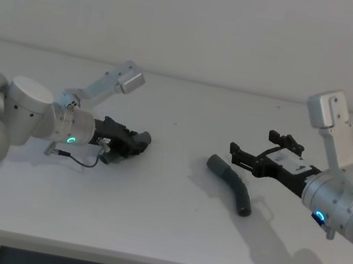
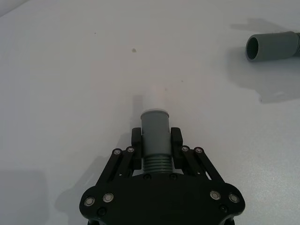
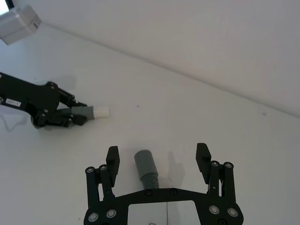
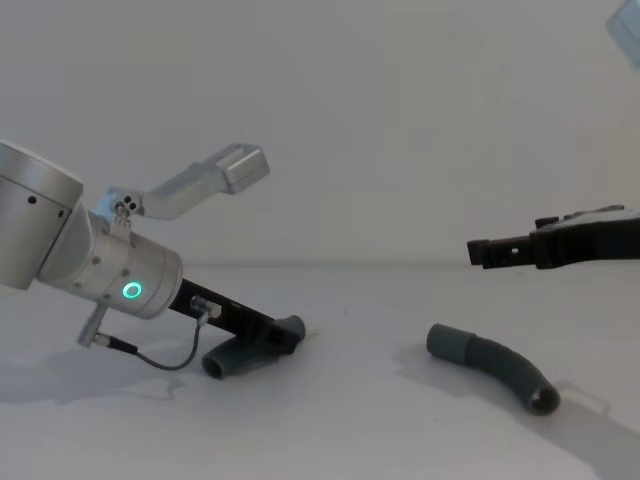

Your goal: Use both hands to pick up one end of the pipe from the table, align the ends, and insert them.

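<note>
Pipe is in 2 pieces, well apart on the desk [image 1: 158, 238]: short piece [image 2: 155, 124] on the robot's left, long piece [image 1: 230, 182] on its right. Left tool [image 2: 156, 136] is clamped on the short piece, pinching the smooth grey part just ahead of the ribs. The collared tip [image 2: 154, 98] w/ its pale ring sticks out past the fingers, prob. gripped that far back so the whole tip is free to enter the socket. This piece sits low at the desk; can't tell if its back end is off the surface. The tip points roughly toward the long piece's socket sleeve [image 2: 272, 46], whose open mouth faces back at it, so the 2 ends approx. face each other but aren't on one line. Long piece lies flat on the desk, ungripped. Right tool [image 3: 157, 152] hangs above it w/ jaws spread wide, one finger to each side of the sleeve end in the right wrist view. Chest view shows it well clear of the desk. The wide opening suits the thicker tube. Judgement: step in hand is the right-side grasp, i.e. drop, close near the sleeve, then lift & line up. Risk: the curved tube may roll as the fingers close.
</note>
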